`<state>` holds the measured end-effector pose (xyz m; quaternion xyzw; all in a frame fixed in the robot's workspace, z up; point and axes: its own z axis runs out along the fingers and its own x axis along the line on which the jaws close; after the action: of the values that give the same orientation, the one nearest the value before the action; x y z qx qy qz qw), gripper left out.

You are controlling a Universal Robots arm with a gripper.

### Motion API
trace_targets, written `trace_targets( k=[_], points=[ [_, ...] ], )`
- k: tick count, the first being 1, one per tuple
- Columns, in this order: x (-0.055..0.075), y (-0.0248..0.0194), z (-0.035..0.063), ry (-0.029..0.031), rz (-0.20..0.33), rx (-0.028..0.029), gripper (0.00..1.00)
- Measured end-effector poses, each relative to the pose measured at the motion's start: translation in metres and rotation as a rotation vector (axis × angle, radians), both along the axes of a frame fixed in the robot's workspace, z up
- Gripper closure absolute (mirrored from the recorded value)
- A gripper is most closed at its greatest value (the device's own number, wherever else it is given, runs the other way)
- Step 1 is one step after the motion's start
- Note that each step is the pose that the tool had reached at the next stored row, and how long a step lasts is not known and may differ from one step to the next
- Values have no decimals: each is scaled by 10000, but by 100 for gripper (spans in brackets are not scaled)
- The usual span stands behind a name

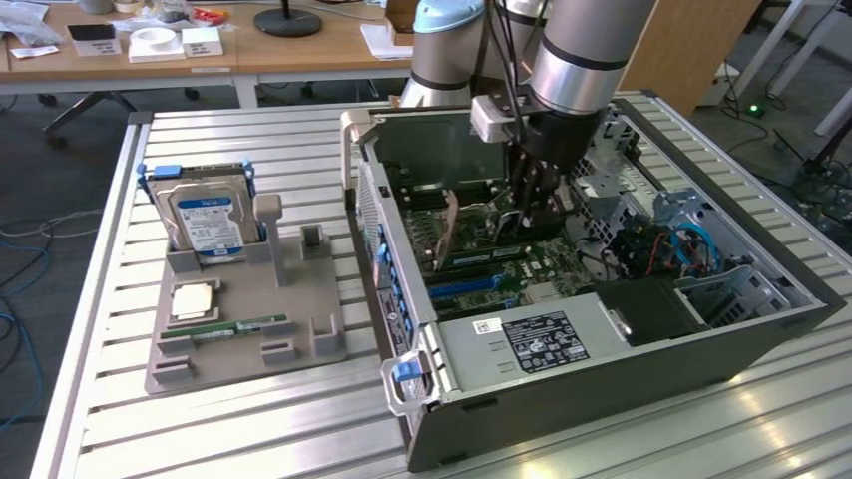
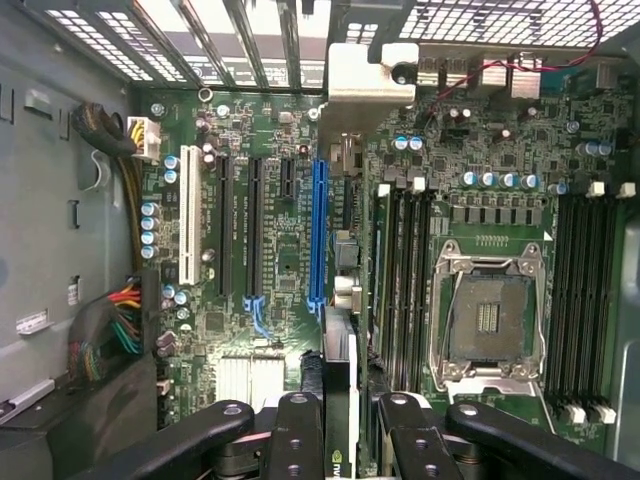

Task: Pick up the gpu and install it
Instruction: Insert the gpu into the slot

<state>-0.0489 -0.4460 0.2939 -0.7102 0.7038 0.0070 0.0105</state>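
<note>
Here we are, deep inside the open computer case (image 1: 745,329), the arm reaching down over the motherboard (image 2: 270,300). The gripper (image 2: 347,408) is clenched on the gpu (image 2: 341,365): from the wrist it shows edge-on, a thin card pinched between the two dark fingers (image 2: 298,430), its silvery bracket end (image 2: 370,72) up against the slotted rear wall of the case. The card hangs above the board, just beside the long blue slot (image 2: 318,235) and not on it, sitting between that slot and the bank of memory slots (image 2: 400,280). It is not seated.

Out on the exterior view's left, well apart from the action, the grey parts tray (image 1: 306,344) has the blue-labelled hard drive (image 1: 203,220) standing in it and a small green RAM stick (image 1: 229,327) lying flat.

The danger, as I read it, is alignment. If the card's edge comes down off the blue slot's line, it lands on the slot wall or on the small parts beside it — and a push there could bend something. The bracket is another worry: it could catch on the rear slot frame and tip the card. And a thin card held from its top edge could pivot in the grip under load, jamming one end in first.
</note>
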Motion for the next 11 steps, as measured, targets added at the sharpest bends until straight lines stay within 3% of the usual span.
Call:
trace_targets(
  k=[11],
  points=[
    [-13,0,-42,1,5,-1,74]
  ],
)
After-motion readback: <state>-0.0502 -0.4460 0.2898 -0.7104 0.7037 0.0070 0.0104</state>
